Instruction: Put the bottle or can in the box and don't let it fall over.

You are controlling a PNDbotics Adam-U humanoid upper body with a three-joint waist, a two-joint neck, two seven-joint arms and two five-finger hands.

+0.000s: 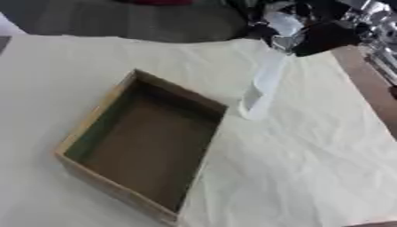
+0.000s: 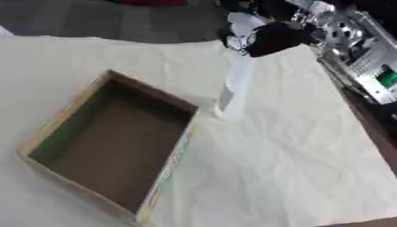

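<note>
A tall, slim, pale bottle [image 1: 262, 84] leans in the picture, its top toward the upper right, just right of the box's far corner. Its base is close to the paper-covered table [image 1: 310, 168]; whether it touches is blurred. My right hand [image 1: 322, 36], black, comes in from the upper right and is open near the bottle's top. The open cardboard box [image 1: 93, 119] lies at left centre with a brown floor and nothing inside. My left hand is out of sight.
Crumpled cream paper covers the table. Its brown right edge [image 1: 374, 91] runs down the right side. My silver and black right arm [image 2: 360, 51] fills the upper right corner. Dark floor lies beyond the far edge.
</note>
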